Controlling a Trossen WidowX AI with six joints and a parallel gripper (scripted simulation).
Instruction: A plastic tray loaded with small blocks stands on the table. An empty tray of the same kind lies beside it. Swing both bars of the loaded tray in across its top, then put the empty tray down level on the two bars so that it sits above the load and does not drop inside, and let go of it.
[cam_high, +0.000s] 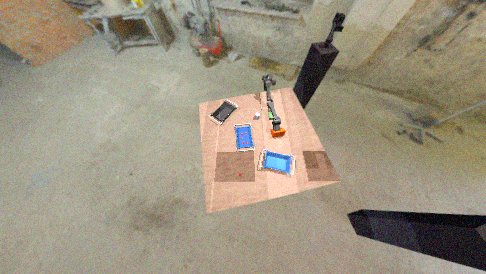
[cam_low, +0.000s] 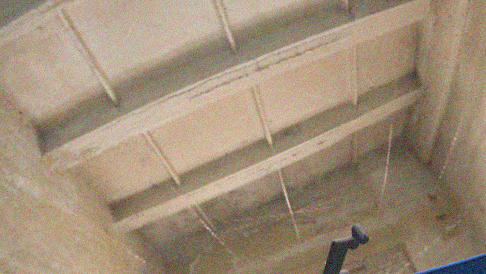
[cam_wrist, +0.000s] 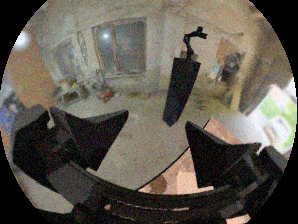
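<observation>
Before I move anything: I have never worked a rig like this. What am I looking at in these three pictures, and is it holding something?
One thin arm stands on an orange base on a wooden table. The top view looks down on it all: a blue tray with red blocks, an empty blue tray beside it, a dark tray and a small white thing. The exterior view points up at ceiling beams and is little help. The wrist view rides on the arm: the two dark wedges are its fingers. The pincer is open and holds nothing.
</observation>
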